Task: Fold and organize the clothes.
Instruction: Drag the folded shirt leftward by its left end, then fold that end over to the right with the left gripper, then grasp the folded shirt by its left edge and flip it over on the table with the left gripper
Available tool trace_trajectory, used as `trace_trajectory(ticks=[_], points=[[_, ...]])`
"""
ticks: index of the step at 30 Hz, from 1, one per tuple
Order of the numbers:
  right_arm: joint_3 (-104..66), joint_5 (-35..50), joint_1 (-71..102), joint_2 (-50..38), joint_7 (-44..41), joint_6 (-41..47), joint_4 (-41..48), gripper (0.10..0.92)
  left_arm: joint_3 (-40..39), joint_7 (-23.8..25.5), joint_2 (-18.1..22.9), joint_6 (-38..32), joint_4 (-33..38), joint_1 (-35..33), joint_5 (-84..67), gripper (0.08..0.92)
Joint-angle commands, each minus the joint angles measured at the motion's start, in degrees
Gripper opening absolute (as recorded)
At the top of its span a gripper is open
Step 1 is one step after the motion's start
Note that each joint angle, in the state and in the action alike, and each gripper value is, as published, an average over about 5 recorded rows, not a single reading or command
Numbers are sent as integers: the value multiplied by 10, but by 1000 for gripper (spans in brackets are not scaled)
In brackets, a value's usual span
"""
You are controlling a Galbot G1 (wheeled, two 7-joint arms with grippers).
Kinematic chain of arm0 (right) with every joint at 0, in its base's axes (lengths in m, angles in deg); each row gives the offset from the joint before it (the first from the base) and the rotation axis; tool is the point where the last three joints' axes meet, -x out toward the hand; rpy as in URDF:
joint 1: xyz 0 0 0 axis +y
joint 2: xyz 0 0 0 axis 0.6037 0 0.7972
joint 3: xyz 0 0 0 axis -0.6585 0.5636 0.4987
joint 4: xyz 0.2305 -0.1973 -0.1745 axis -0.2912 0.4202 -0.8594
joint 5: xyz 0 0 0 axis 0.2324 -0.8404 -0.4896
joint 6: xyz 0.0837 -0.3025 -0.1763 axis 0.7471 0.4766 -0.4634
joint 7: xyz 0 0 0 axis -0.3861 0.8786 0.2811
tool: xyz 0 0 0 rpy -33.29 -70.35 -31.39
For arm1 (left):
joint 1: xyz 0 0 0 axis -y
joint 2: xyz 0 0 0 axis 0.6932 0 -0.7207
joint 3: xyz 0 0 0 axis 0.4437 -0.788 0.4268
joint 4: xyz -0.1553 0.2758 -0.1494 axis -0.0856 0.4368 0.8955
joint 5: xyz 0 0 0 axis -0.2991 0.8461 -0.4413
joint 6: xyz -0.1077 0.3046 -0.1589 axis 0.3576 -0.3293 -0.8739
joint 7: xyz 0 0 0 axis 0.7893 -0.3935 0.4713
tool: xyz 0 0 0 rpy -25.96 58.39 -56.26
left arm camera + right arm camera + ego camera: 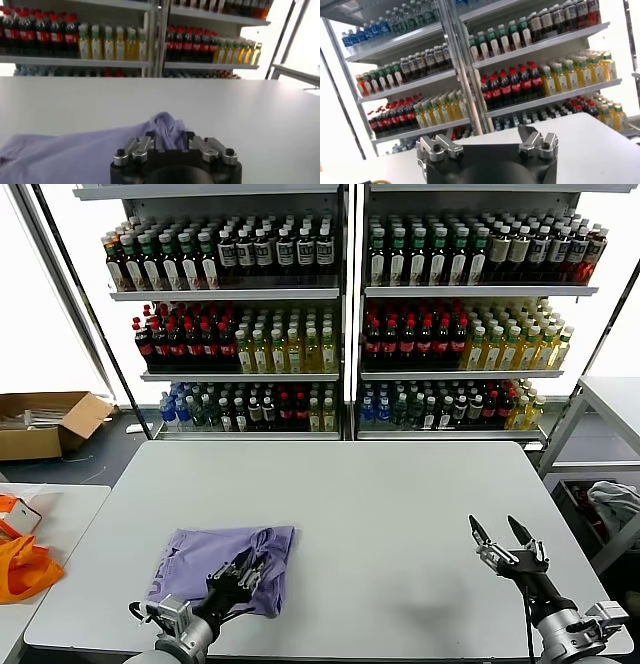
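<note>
T-shirt [225, 562] bunched in clenched left pincer [243, 567], crease clearest at wrist; right pincer [504, 536] released.

You're looking at a soft, matt lavender cotton T-shirt [228, 562], rumpled, on a smooth, matt pale-grey surface [400, 514]. The left end effector [240, 572] and right end effector [503, 535] show matt black housing with brushed silvery metal knuckles. Behind, glossy plastic bottles [250, 339] fill white shelves.

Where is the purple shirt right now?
In the head view the purple shirt lies crumpled on the grey table, near its front edge on the robot's left. The left tool is shut on its cloth.
</note>
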Motion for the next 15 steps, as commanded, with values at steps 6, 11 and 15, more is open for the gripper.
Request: trace_trajectory(ticks=[6, 11, 15], points=[[4, 0, 2, -9, -3, -2, 2, 823, 279, 42, -77, 85, -15, -53, -98, 624], [14, -3, -1, -5, -2, -3, 6, 823, 281, 31, -75, 139, -87, -52, -101, 767], [17, -7, 2, 4, -1, -4, 10, 823, 247, 29, -40, 150, -85, -47, -83, 816]])
